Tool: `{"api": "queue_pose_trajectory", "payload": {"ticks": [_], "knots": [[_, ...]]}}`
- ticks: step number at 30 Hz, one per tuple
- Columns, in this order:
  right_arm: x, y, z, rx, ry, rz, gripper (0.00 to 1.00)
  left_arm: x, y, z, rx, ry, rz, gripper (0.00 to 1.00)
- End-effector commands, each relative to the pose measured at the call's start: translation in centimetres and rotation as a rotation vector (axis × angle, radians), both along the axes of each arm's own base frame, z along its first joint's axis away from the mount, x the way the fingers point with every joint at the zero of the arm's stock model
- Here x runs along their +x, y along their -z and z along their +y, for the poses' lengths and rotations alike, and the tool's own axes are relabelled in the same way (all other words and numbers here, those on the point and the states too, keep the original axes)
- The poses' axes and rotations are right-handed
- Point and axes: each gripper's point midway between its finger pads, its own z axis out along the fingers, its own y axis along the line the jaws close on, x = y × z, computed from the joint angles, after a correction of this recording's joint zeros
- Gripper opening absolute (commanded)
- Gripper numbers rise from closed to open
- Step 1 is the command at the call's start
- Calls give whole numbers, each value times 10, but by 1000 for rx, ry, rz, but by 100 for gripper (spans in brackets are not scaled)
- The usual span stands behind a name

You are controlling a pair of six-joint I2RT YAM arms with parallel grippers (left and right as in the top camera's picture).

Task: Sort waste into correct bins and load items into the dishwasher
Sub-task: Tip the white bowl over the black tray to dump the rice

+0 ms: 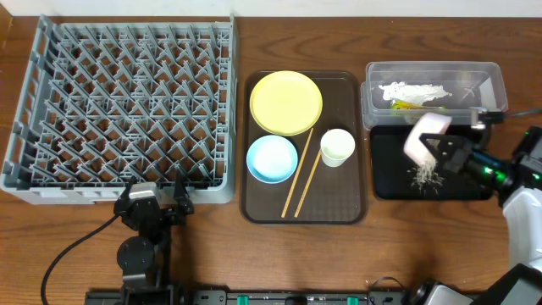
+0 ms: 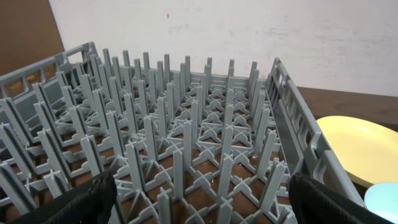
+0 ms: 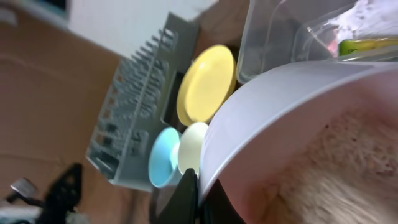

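Observation:
My right gripper is shut on the rim of the white bowl, tilted over the black tray. Whitish food scraps lie on the tray and cling inside the bowl. The clear tub holds crumpled white paper and a green-and-yellow wrapper. The yellow plate, light blue bowl, cream cup and chopsticks sit on the brown serving tray. My left gripper is open at the near edge of the grey dish rack.
The right arm's body stands at the right table edge beside the black tray. The left arm's base and cable are in front of the rack.

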Motion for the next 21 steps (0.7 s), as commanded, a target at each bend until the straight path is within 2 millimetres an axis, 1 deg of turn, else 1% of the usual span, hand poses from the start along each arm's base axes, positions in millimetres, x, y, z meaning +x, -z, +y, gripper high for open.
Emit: {"api": "queue_pose_trajectory", "payload": {"ticks": [1,5,10,13,17,18,21], "knots": [[-7,-10,-10,136,26,14,1,0,17,1,3,-4,42,89],[-9,-5,-24,165,80,39,1,0,17,1,3,-4,42,89],[-11,-1,-36,220,106,43,1,0,17,1,3,-4,42,89],[-13,0,-36,283,72,13,1,0,17,1,3,-4,42,89],[-13,1,-34,421,22,2,1,0,17,1,3,-4,42,89],[-12,7,-35,459,32,48,1,0,17,1,3,-4,42,89],[-10,20,-37,516,49,116,1,0,17,1,3,-4,42,89]]}}
